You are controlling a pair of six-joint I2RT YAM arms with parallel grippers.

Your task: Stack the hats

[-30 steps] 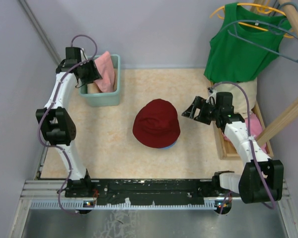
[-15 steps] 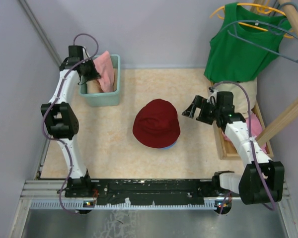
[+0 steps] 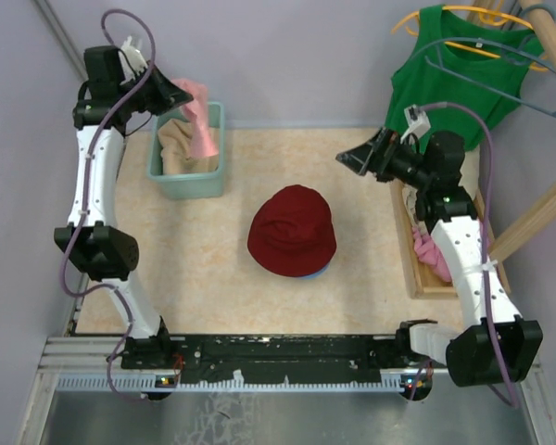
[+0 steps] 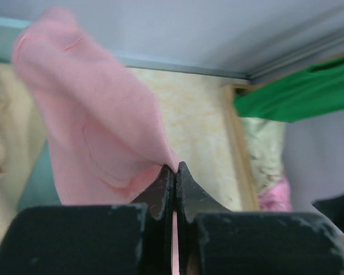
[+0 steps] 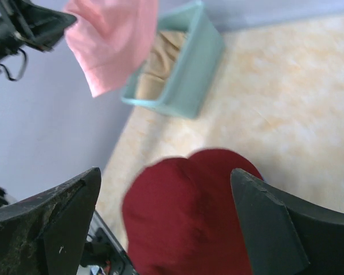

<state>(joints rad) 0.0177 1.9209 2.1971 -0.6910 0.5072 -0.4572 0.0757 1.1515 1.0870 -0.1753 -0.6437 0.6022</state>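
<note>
My white arm links, chunky black joints, purple cables looping along me, scuffed black wedge fingers

Overhead, wrist views; pink cloth shared

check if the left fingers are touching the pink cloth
Touching. The left wrist view shows the left fingers closed on a fold of the pink cloth, with pink fabric caught between them.
</note>
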